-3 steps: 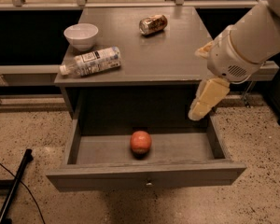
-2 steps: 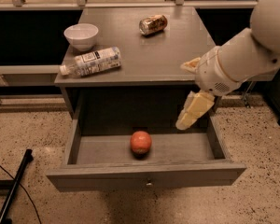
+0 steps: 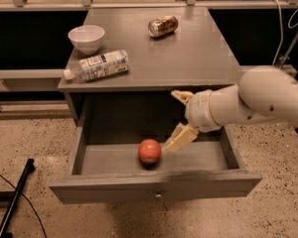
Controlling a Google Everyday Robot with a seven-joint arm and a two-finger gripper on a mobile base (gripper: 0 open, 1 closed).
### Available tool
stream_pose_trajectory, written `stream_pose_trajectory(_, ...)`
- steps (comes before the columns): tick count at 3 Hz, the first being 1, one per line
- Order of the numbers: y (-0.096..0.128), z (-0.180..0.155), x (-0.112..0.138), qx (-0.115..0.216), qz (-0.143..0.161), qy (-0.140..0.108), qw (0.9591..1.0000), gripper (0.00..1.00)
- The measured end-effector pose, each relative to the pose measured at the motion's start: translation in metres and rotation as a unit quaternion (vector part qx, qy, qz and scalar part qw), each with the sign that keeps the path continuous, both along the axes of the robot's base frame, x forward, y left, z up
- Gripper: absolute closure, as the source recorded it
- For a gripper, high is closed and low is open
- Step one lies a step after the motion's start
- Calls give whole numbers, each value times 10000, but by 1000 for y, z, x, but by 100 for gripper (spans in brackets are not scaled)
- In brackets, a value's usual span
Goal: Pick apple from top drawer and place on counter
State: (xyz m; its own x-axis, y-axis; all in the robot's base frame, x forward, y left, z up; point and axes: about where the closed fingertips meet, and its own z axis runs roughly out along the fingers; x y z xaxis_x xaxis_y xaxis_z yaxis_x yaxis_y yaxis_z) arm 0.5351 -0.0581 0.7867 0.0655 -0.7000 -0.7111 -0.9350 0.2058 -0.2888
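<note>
The apple point(image 3: 149, 151), small, round and red-orange, lies on the floor of the open top drawer point(image 3: 154, 188), near its middle. The drawer is pulled out from the grey cabinet, and a small knob shows on its front. My gripper point(image 3: 175, 122) reaches in from the right on a white arm, over the drawer and just right of the apple. Its fingers are spread open and hold nothing. The lower fingertip point(image 3: 172, 145) is close beside the apple and I cannot tell if it touches. The counter point(image 3: 188, 53) is the cabinet's flat grey top.
On the counter stand a white bowl point(image 3: 86, 37) at the back left, a plastic water bottle point(image 3: 97, 65) lying on its side near the left front edge, and a brown and gold can point(image 3: 163, 26) lying at the back. A black leg point(image 3: 15, 197) lies on the speckled floor at the left.
My gripper has moved left and down into the drawer, from the drawer's right side to just beside the apple. The apple has not moved.
</note>
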Motion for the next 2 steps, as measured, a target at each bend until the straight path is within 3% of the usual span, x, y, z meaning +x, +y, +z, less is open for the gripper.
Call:
stream_pose_trajectory(1,7,-33,7,374,-54,147,9992,6)
stream_pose_trajectory(2,24,-65,7,744,86,423,9963,10)
